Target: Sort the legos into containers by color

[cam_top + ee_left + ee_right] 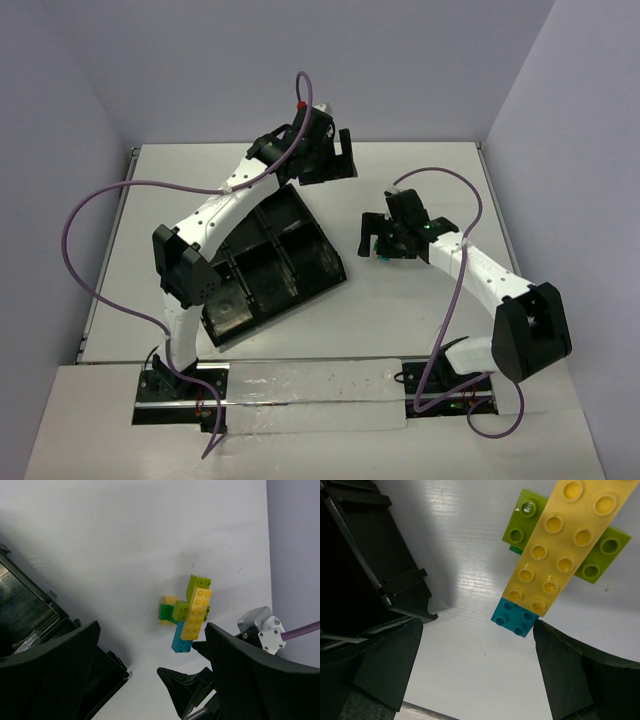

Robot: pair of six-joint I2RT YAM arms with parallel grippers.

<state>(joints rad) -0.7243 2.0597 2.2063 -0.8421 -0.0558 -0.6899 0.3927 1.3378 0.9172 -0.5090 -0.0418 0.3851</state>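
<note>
The lego cluster [555,555] lies on the white table [420,330] just beside the right-hand corner of the black compartment tray [325,250]. It is outside every compartment, and its bricks are pressed together: a long yellow brick [560,550] on top, lime green bricks [525,522] crossing under it, a teal brick [516,619] at the near end and a dark green brick [165,612] on the tray side. The right gripper [477,645] hovers low over it with its jaws spread wide and holding nothing, the cluster just past the fingertips. The left gripper [152,645] is likewise spread wide and empty, above the tray's far corner and looking down on the same bricks. The main risk is that a grasp lifts the joined stack whole, so mixed colours land in one compartment. Pinching only the top brick may drag or flip the rest. The tray wall is close enough for the right gripper's tray-side finger to knock the tray askew, and both arms converging here could collide. No brand, label or stud lettering is legible.
</note>
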